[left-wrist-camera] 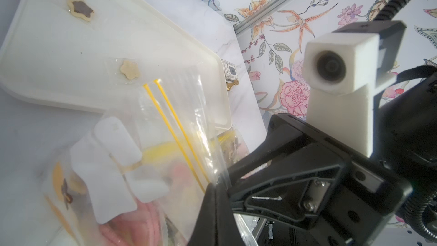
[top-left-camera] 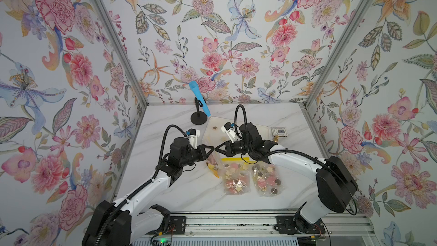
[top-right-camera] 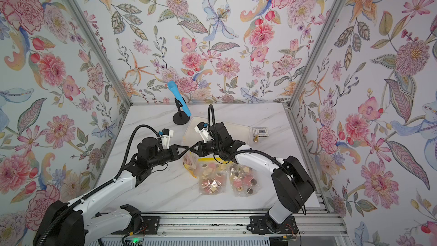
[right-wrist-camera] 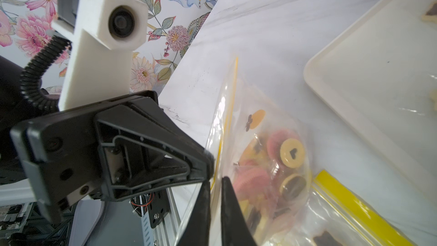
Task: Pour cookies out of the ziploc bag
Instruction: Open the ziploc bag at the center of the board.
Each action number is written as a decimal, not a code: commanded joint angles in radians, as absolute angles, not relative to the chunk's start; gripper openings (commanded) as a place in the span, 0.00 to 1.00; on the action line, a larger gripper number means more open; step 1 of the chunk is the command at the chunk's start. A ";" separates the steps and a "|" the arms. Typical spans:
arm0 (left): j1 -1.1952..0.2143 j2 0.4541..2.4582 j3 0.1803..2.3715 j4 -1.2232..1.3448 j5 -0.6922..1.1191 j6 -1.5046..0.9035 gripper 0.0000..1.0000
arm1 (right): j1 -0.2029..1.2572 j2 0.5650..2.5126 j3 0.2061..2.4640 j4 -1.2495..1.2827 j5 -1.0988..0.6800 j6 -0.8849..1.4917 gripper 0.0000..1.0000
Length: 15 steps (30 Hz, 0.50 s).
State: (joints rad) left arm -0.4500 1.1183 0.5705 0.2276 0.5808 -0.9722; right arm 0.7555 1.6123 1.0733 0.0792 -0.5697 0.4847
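The left hand [top-left-camera: 211, 149] is closed, its tips pinched on the mouth edge of the ziploc bag [right-wrist-camera: 260, 138], just off the near left corner of the tray [left-wrist-camera: 47, 63]. The bag hangs below that pinch, beside the tray's near edge and low over the surface [top-left-camera: 165, 185]. The cookies [right-wrist-camera: 272, 162], pink rounds and tan rings, are bunched in its lower part. Only a couple of star-shaped ones [left-wrist-camera: 128, 70] lie in the tray so far.

Tip to tip with the left one, the right hand [top-left-camera: 218, 148] is also clamped together, with the bag's clear film caught between its fingers [right-wrist-camera: 227, 209] near the yellow zip line.

The step in hand looks like parting the mouth. For that, each hand should hold one lip only and draw straight away from the other. The pull should be slow, since the film is thin and slippery. Whether the zip is already split I cannot tell. Once the mouth gapes, it should be carried over the tray's middle before the bag is tipped, and kept low there so pieces do not bounce out.

Nearer than the tray, two more filled bags [top-left-camera: 236, 181] [top-left-camera: 267, 179] lie flat on the surface. A small box [top-left-camera: 279, 132] sits at the tray's right edge.
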 commanded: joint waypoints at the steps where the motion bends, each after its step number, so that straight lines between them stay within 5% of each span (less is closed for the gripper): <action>1: -0.445 1.102 0.579 0.239 0.604 -0.962 0.00 | 0.748 1.623 1.075 0.069 -0.590 0.485 0.09; 15: -0.445 1.090 0.557 0.252 0.587 -0.965 0.00 | 0.773 1.644 1.104 0.048 -0.589 0.505 0.00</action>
